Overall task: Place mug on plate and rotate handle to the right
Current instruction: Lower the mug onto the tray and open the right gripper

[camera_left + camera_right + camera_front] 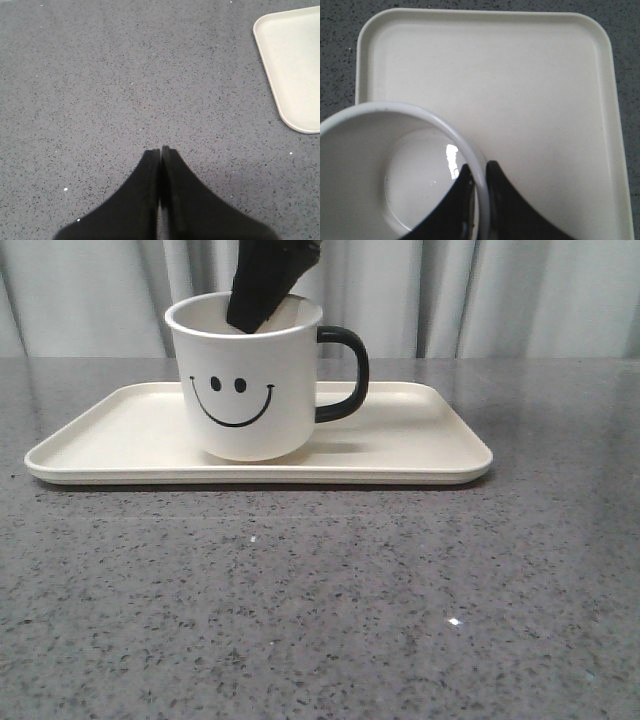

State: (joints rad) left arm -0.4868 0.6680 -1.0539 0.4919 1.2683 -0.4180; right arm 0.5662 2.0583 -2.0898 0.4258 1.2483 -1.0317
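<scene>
While the mug is resting on the plate, these are the points of the scene.

Mug: white smiley-face mug (248, 380) is standing upright on the cream plate (420, 455), left of the plate's middle, on the speckled grey desk (320, 600).

Handle: black loop handle (345, 373) is already pointing right in the front view.

Right claw: right claw (479, 172) is pinching the mug's rim, one finger inside the cup and one outside.

Left claw: left claw (160, 150) is hanging over bare desk with fingers pressed together, holding nothing, the plate's corner off to one side.

Risk: lifting away before the fingers are parting could be tipping or dragging the mug and turning the handle off line.

Views: only the right wrist view is showing the rim grip and the glossy mug interior; only the front view is showing the handle.
</scene>
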